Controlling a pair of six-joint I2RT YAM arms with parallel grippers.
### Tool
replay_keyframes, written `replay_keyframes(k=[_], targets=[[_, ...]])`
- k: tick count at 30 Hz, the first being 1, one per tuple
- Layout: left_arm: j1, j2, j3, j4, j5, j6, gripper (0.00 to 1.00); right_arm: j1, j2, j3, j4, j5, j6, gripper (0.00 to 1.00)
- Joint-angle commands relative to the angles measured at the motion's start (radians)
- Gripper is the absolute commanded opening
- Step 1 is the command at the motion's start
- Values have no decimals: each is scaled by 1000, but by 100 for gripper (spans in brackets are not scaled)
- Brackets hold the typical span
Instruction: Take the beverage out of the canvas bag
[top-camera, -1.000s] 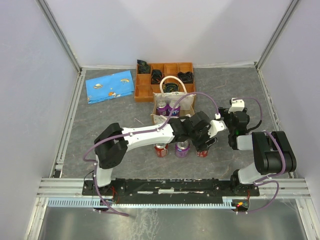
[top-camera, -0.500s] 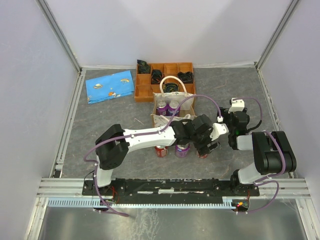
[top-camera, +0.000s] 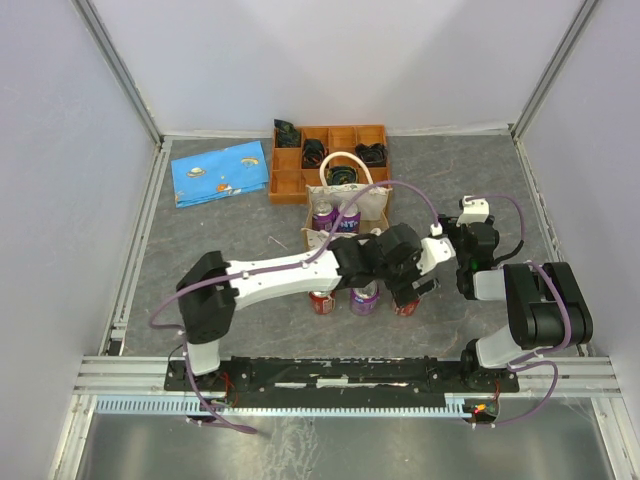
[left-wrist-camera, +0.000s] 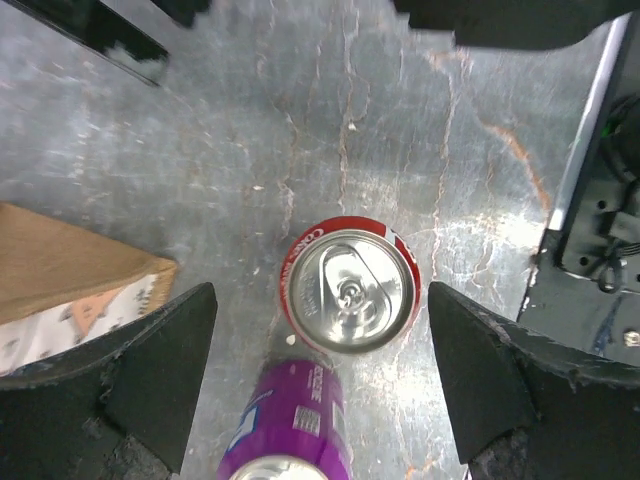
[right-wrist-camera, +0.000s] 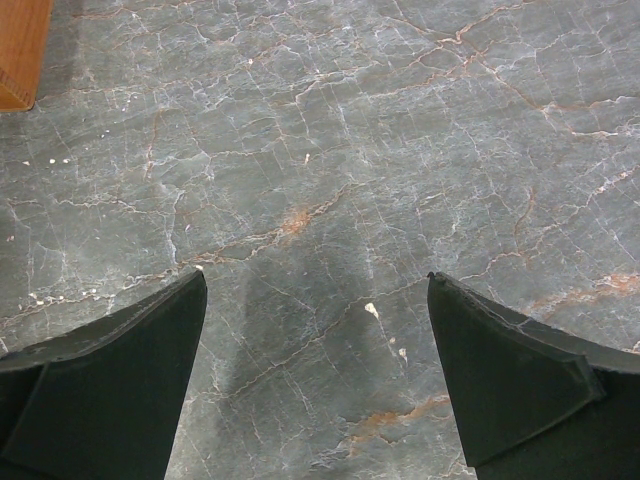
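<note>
Over the grey marbled tabletop, the top camera shows the small boxy cream canvas bag with off-white loop handles. It stands upright with its mouth open, which keeps its contents reachable from above. The two purple cans inside it are the beverages not yet taken out. Just behind the bag lies the orange-brown compartmented wooden tray, and well to the bag's left a blue patterned cloth pouch. In front of the bag, three more cans stand in a row: a red soda can, a purple soda can, and a silver-topped red can under the left gripper. The row looks like a drop-off line, spaced so jaws fit around each can. The right gripper waits to the bag's right, out of the way.

From the left wrist, the jaws stand wide apart on either side of the silver-topped red can and touch neither side, so nothing is grasped. The purple soda can stands just beside it, and a faintly printed bag corner shows at the left edge. White script curls on the red wall and white lettering marks the purple one, but neither is readable.

From the right wrist, the fingers are spread over bare tabletop and hold nothing. No writing shows.
</note>
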Motion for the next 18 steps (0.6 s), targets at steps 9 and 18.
replay_keyframes(k=[9,18], targets=[[-10,-373,51,52,-220,72,83,4,-3,29,21,6,-9,99],[155,-421,31,21,-298,68,81,3,-4,29,21,6,-9,99]])
